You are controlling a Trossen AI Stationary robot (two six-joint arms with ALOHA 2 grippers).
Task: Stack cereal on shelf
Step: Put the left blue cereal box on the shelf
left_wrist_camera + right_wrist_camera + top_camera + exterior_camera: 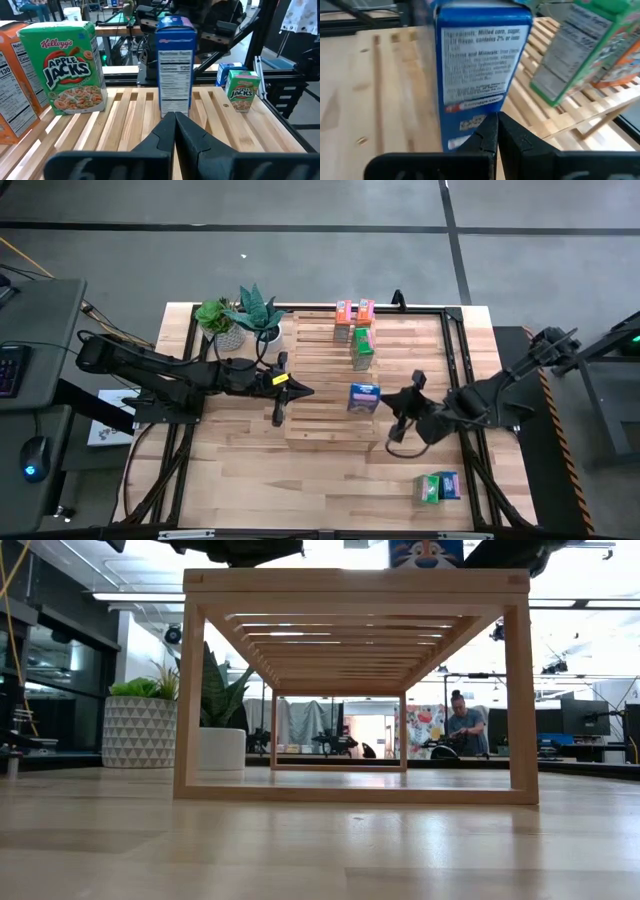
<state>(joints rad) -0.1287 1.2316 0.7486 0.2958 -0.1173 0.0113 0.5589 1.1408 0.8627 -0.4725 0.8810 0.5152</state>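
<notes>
The shelf is a pale slatted rack in the middle of the table; the low view shows it end-on. On its slats stand two orange cereal boxes, a green one and a blue one. The blue box stands upright between my two grippers. My left gripper is shut and hovers over the shelf, left of that box and apart from it. My right gripper is shut, close to the box's right side. A green box and a blue box lie on the table near the front right. My right gripper's shut fingertips point slanting down from the table's right at the lower part of the blue box's narrow printed side. Whether they touch it, I cannot tell. The box stands upright on the shelf slats.
Two potted plants stand at the far left of the table, beside the shelf. Black frame rails run along the table's sides. A person sits far off in the room. Bare slats lie left of the boxes.
</notes>
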